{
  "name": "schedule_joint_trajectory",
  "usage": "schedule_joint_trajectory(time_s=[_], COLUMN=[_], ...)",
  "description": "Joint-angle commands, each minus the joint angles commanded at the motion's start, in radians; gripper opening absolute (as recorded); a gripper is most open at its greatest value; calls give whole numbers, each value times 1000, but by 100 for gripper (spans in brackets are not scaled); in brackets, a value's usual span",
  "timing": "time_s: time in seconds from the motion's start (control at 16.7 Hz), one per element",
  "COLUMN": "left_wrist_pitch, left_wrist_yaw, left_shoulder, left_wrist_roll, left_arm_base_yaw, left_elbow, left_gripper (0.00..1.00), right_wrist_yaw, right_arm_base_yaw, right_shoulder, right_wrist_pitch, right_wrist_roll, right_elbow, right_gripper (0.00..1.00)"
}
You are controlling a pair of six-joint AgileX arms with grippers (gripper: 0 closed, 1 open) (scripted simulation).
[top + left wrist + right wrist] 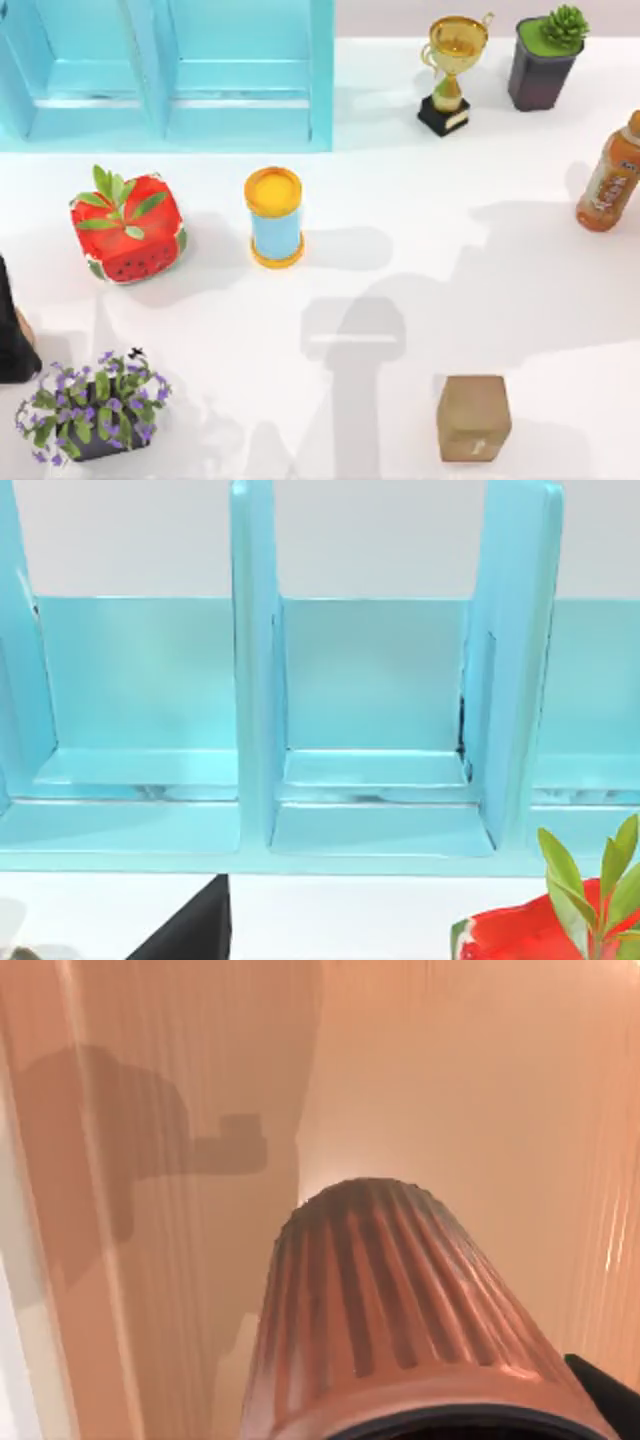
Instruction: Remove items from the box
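Observation:
The tan cube-like block (473,417) with a small white mark stands on the white table at the front right. The dark reddish-brown ribbed cup (400,1310) lies very close in the right wrist view, among orange-tan walls (480,1080) that look like the inside of a box. A dark bit of my right gripper (612,1392) shows beside the cup's rim. My left arm (12,335) is a dark shape at the table's left edge, and its wrist view faces the light blue shelf (380,780).
The blue shelf (180,80) stands at the back left. A watermelon-patterned pot (128,228), a blue cylinder with orange ends (274,217) and a purple-flowered plant (95,405) stand left and centre. A trophy (452,72), a potted succulent (545,55) and an orange bottle (612,175) stand right.

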Motion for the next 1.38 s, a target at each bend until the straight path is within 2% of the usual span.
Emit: schedule_joint_trajectory(time_s=[0.3, 0.6, 0.78, 0.96, 1.38], left_wrist_pitch=[0, 0, 0, 0, 0], left_wrist_yaw=[0, 0, 0, 0, 0], left_shoulder=[0, 0, 0, 0, 0], left_wrist_roll=[0, 0, 0, 0, 0], left_arm_base_yaw=[0, 0, 0, 0, 0], left_elbow=[0, 0, 0, 0, 0], left_gripper=[100, 100, 100, 100, 100], right_wrist_yaw=[8, 35, 48, 54, 51], right_arm_base_yaw=[246, 572, 719, 778, 778], right_shoulder=[16, 33, 45, 46, 54], right_wrist_pitch=[62, 165, 240, 285, 323], right_wrist_roll=[220, 562, 717, 779, 784], right_elbow=[-86, -200, -242, -261, -292], right_gripper=[0, 0, 0, 0, 0])
